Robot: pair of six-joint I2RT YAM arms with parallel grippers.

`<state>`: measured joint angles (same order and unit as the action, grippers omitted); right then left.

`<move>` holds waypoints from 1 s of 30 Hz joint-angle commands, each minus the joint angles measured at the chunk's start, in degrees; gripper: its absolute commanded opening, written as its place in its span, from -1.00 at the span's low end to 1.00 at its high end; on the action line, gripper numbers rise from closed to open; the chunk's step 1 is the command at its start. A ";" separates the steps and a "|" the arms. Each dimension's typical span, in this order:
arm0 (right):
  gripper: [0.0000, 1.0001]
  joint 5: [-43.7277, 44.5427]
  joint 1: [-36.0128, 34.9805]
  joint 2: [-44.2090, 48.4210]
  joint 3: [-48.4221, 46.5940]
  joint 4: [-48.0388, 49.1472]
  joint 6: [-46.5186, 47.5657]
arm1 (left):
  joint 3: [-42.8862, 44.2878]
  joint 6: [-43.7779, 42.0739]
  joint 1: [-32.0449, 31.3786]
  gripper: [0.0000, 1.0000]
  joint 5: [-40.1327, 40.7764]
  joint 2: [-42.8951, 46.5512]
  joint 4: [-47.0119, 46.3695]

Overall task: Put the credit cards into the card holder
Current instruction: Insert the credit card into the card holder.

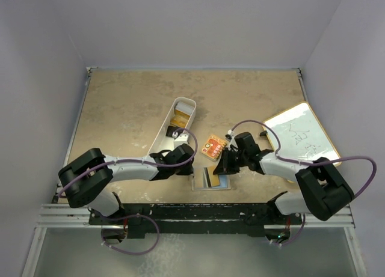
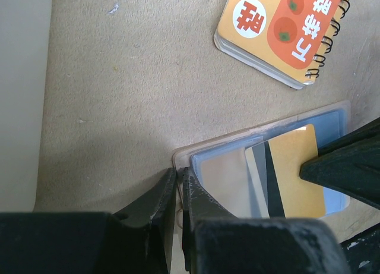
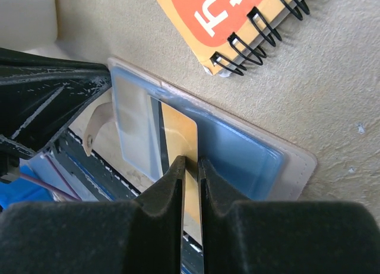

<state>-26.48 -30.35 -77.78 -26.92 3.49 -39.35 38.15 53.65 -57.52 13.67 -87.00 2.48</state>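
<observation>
Holder (image 1: pixel 224 185) lies open on table, lower centre of top view, between both arms. Left gripper (image 2: pixel 180 182) pressed shut on holder's corner, lower centre of left wrist frame, likely pinning it. Right gripper (image 3: pixel 191 164) pinches gold card (image 2: pixel 294 167) over holder. Card's long axis runs up right wrist frame from fingertips. Striped edge faces clear pocket (image 2: pixel 222 179) just left; whether tucked under, cannot tell.

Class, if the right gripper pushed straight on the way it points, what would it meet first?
Probably the card holder, whose clear pocket its gold card is entering; the spiral notebook lies further on.
</observation>
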 commanded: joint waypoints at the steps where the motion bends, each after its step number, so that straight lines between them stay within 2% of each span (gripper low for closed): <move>1: -0.73 1.79 0.12 1.52 1.61 4.92 -3.79 | 1.74 1.28 -0.62 -0.90 -0.91 -1.26 -0.29; 13: -0.72 6.92 -0.09 6.00 6.54 10.61 -10.85 | 2.55 2.54 -0.67 -0.93 -0.46 0.94 1.17; 18: -0.63 8.24 -2.01 7.29 9.19 13.80 -14.21 | 2.37 2.77 -0.67 -0.95 -0.74 1.04 0.81; 25: -0.41 11.55 -3.40 9.90 8.49 9.55 -14.11 | 1.72 3.24 -0.66 -0.95 -0.75 1.44 0.55; 30: -0.31 13.58 -3.40 12.88 6.12 1.66 -11.57 | 1.16 3.39 -0.67 -0.92 0.85 4.37 1.56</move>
<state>-16.03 -33.50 -67.26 -18.39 11.62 -52.49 38.87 56.42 -57.89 13.19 -86.52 4.29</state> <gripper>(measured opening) 0.334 0.028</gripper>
